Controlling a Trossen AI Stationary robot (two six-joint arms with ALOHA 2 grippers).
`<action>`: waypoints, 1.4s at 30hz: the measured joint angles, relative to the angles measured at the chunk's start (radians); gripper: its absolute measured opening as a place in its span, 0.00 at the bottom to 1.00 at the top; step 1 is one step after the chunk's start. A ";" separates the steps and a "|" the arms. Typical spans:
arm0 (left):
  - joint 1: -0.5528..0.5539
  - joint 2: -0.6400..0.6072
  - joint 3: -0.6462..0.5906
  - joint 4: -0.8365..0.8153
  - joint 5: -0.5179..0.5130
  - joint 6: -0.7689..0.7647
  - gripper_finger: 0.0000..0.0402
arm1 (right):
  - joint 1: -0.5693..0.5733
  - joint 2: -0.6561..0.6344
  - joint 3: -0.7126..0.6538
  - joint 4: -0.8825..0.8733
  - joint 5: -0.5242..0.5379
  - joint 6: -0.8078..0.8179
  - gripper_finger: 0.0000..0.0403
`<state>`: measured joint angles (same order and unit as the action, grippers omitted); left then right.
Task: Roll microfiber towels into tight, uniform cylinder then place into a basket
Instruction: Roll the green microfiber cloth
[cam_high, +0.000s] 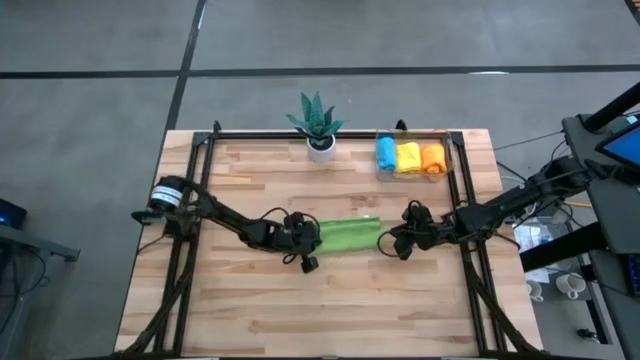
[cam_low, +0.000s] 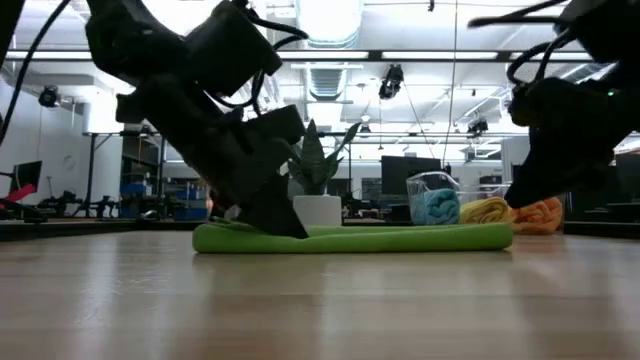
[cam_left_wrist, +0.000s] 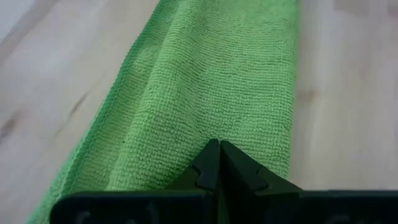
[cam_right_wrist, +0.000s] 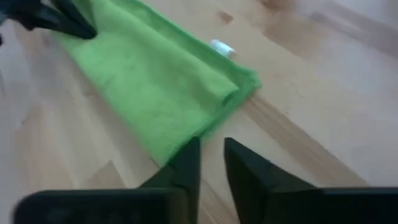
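Observation:
A green microfiber towel (cam_high: 350, 235), folded into a long narrow strip, lies flat mid-table, running left to right. My left gripper (cam_high: 312, 240) is shut, with its tips (cam_left_wrist: 219, 149) down on the strip near its left end. My right gripper (cam_right_wrist: 211, 146) stands at the strip's right end (cam_high: 378, 238), slanting down, its fingers a little apart with bare wood between them. The clear basket (cam_high: 446, 158) at the far right holds blue, yellow and orange rolled towels (cam_high: 408, 157) side by side. My left gripper rests its shut fingertips on the top of the green strip (cam_left_wrist: 211, 124) near the left end, slanting down from the table's left, along the strip. The strip lies flat on the table beneath them. Whether my right gripper's finger (cam_right_wrist: 186, 155) touches the strip's end corner, I cannot tell.
A green spiky plant in a white pot (cam_high: 319, 128) stands at the far edge, left of the basket. A small white tag sticks out from the strip's far edge. A black frame (cam_high: 200, 150) borders the table. Bare wood spreads toward the near edge (cam_high: 320, 320).

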<state>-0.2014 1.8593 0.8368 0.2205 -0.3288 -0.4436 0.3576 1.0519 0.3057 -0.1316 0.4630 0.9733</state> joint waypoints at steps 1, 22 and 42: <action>-0.003 -0.009 -0.003 -0.016 -0.006 0.005 0.00 | -0.011 0.009 0.000 0.005 -0.014 0.015 0.18; -0.001 -0.042 -0.052 0.026 -0.049 0.031 0.00 | -0.206 0.394 0.155 0.190 -0.273 0.203 0.62; -0.001 -0.038 -0.054 0.052 -0.054 0.031 0.00 | -0.208 0.441 0.247 -0.012 -0.225 0.108 0.19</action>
<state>-0.2028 1.8217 0.7826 0.2721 -0.3832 -0.4122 0.1501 1.4927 0.5523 -0.1432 0.2376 1.0811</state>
